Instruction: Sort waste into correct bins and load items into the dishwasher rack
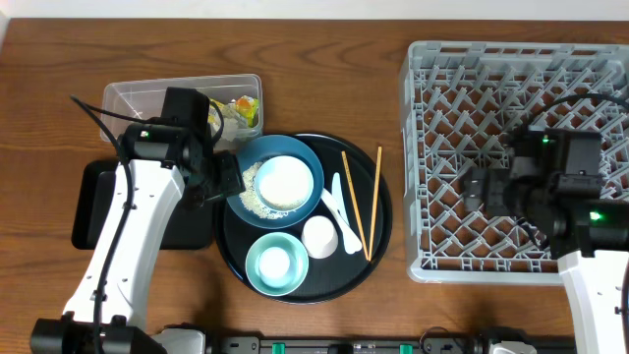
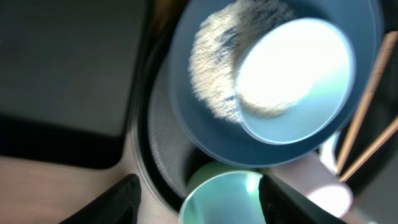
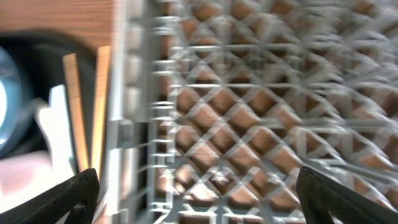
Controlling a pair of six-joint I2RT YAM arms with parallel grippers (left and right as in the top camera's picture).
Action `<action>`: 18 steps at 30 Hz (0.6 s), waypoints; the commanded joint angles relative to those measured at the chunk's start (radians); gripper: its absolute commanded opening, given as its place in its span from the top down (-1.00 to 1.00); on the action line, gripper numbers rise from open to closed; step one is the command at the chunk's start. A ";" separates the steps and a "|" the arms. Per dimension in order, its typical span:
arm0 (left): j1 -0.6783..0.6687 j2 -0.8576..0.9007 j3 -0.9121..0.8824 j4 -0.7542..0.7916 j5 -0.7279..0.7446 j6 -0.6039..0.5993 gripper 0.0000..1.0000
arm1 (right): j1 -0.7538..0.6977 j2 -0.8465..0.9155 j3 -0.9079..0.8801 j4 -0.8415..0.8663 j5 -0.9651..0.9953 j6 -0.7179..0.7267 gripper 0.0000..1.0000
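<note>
A dark-blue bowl (image 1: 257, 162) (image 2: 211, 134) holds loose rice (image 1: 253, 197) (image 2: 214, 68) and a pale bowl (image 1: 288, 182) (image 2: 292, 81). It sits on the round black tray (image 1: 378, 211) with a teal bowl (image 1: 277, 264) (image 2: 224, 199), a white cup (image 1: 319, 236), a white spoon (image 1: 344, 211) and chopsticks (image 1: 359, 202) (image 2: 367, 99). My left gripper (image 1: 230, 183) (image 2: 199, 202) is open and empty at the blue bowl's left edge. Over the grey rack (image 1: 521, 157) (image 3: 249, 112), my right gripper (image 1: 472, 187) (image 3: 199, 199) is open and empty. Wrappers (image 1: 244, 110) lie in the clear tub (image 1: 138, 96).
The shallow black tray (image 1: 98, 202) (image 2: 62, 74) lies left of the round tray, partly under my left arm. The rack's wall (image 3: 134, 124) stands between my right gripper and the chopsticks (image 3: 78, 112) and spoon (image 3: 56, 130).
</note>
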 commanded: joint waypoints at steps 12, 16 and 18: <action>0.248 -0.004 0.010 -0.092 -0.138 -0.079 -0.45 | 0.529 0.158 0.026 0.103 -0.092 -0.048 -0.99; 0.315 -0.004 0.010 -0.092 -0.137 -0.082 -0.56 | 0.661 0.251 0.026 0.166 -0.078 -0.037 -0.99; 0.326 -0.004 0.010 -0.092 -0.137 -0.082 -0.57 | 0.717 0.305 0.026 0.198 -0.055 -0.003 -0.99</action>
